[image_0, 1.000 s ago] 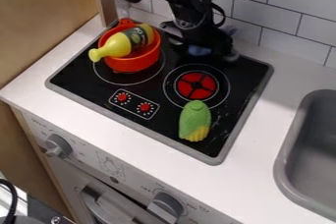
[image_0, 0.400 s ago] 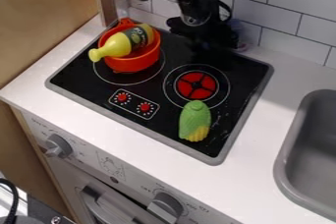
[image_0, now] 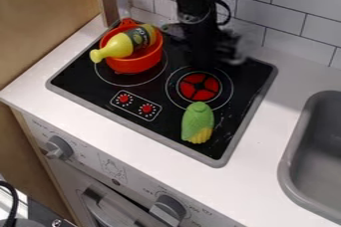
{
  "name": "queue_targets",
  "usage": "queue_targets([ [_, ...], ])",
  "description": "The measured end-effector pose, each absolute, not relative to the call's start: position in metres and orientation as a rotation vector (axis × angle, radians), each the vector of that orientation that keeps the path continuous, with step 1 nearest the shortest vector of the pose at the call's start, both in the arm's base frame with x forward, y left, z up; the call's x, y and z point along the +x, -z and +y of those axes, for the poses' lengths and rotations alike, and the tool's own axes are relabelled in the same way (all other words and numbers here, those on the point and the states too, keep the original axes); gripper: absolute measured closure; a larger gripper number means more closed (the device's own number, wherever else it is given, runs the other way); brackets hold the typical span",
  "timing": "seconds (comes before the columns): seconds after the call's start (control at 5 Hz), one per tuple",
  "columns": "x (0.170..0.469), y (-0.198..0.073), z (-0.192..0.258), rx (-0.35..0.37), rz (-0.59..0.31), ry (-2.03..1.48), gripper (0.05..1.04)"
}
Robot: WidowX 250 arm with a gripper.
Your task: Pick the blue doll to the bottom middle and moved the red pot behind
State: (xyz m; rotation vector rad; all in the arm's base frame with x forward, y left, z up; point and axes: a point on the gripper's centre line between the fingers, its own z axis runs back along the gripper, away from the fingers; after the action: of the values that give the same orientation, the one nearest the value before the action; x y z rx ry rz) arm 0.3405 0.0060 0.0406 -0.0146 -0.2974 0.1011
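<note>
The black gripper (image_0: 205,54) hangs over the back right of the black stove top (image_0: 170,84), just behind the red-centred burner, dark against the dark surface. What is directly beneath and behind it is hidden. At the back left of the stove stands the red pot (image_0: 136,63), left of the gripper and apart from it. A yellow bottle (image_0: 117,47) with a dark label leans in the pot, its neck over the left rim.
A green and yellow toy corn (image_0: 198,121) lies at the stove's front right. White counter (image_0: 263,136) separates the stove from a grey sink (image_0: 293,171) at right. A tiled wall (image_0: 296,29) stands behind; a wooden panel (image_0: 47,17) is at left.
The gripper shifted slightly back and right, then came forward toward the burner. A small blue patch beneath it a second ago is now out of sight. Pot, bottle and corn have stayed put.
</note>
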Motion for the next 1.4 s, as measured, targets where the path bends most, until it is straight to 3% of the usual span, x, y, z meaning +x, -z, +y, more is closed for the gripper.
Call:
queue_targets([
  [0.6, 0.295, -0.074, 0.027, -0.023, -0.168, -0.1, 0.936],
  [1.0, 0.3, -0.109, 0.08, -0.008, -0.114, 0.027, 0.936],
  [1.4, 0.292, -0.117, 0.138, 0.023, -0.078, 0.163, 0.936],
])
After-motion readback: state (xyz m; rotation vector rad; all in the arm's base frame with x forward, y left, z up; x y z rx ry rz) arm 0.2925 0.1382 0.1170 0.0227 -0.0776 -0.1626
